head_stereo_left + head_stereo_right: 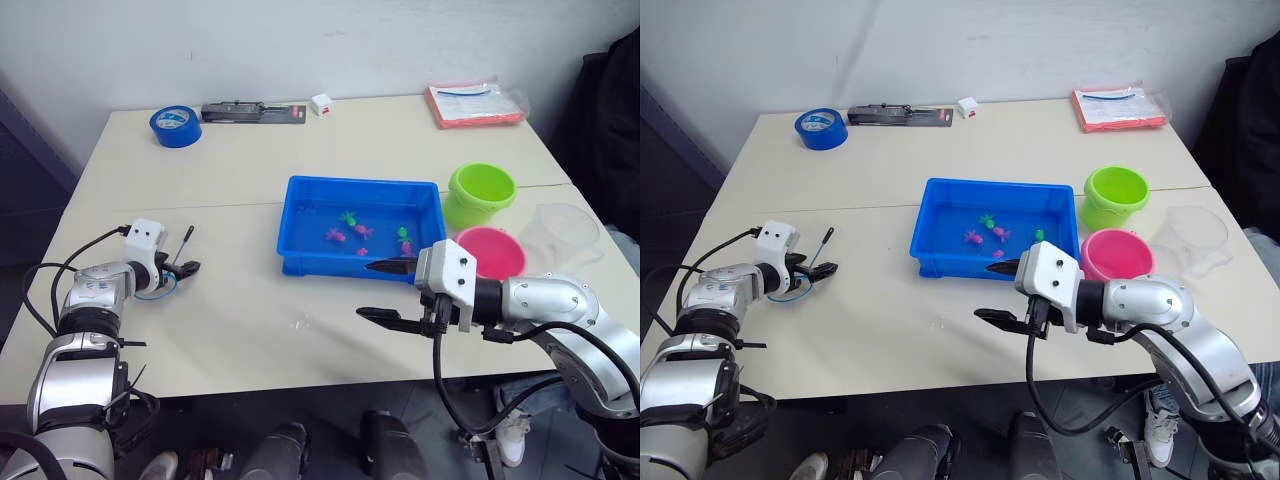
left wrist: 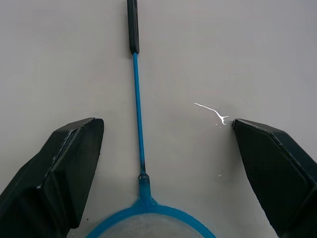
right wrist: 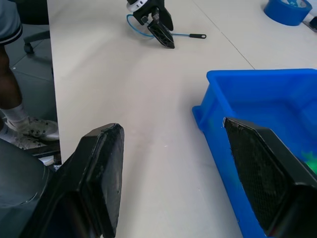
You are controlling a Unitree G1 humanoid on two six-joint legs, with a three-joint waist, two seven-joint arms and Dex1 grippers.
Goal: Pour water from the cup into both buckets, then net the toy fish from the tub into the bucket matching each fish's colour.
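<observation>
The left arm is reaching forward low over the desk [image 1: 250, 330], its left gripper [image 2: 163, 168] spread wide on either side of the net [image 2: 138, 148], which is lying flat on the surface with its hoop partly cut off in the wrist view. The right arm is bending inward, its right gripper [image 1: 392, 290] gaping open just in front of the tub [image 1: 300, 225], where the toy fish [image 1: 350, 228] are sitting. Beside the tub are standing the green bucket [image 1: 480, 193], the pink bucket [image 1: 492, 252] and the cup [image 1: 560, 235]. Lettering on the red packet [image 1: 475, 103] is proving unreadable.
</observation>
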